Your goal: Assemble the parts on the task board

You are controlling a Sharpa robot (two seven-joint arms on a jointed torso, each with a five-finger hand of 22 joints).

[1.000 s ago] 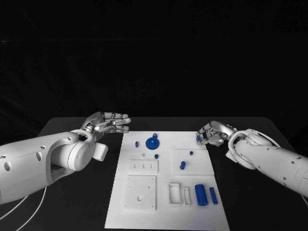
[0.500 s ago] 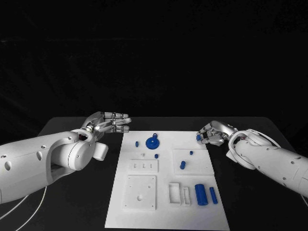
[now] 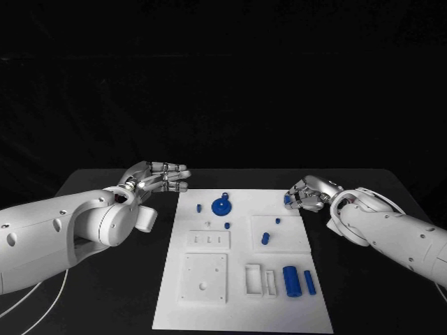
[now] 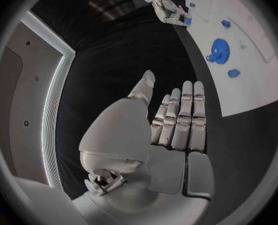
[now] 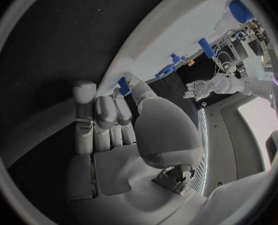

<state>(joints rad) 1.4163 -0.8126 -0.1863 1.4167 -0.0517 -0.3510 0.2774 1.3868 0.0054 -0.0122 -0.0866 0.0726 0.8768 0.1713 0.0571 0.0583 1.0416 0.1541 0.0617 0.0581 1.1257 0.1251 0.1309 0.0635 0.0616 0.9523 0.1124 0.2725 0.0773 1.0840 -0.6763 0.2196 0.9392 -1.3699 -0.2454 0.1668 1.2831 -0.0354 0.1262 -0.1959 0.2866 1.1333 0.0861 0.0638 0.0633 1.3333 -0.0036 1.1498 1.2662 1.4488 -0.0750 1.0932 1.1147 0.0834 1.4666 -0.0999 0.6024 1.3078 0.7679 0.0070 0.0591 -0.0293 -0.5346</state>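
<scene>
A small blue part (image 3: 288,199) is pinched by the right hand (image 3: 309,195) at the board's (image 3: 241,307) far right corner; it could be dropped if the pinch slackens. The left hand (image 3: 159,177) is held empty, fingers straight, together.

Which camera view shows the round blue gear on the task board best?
The head view: the blue gear is seen from above, whole and unobstructed, near the far end of the task board. The left wrist view also shows it whole, but bent near the circle's rim. In the right wrist view I cannot pick it out with certainty.
</scene>
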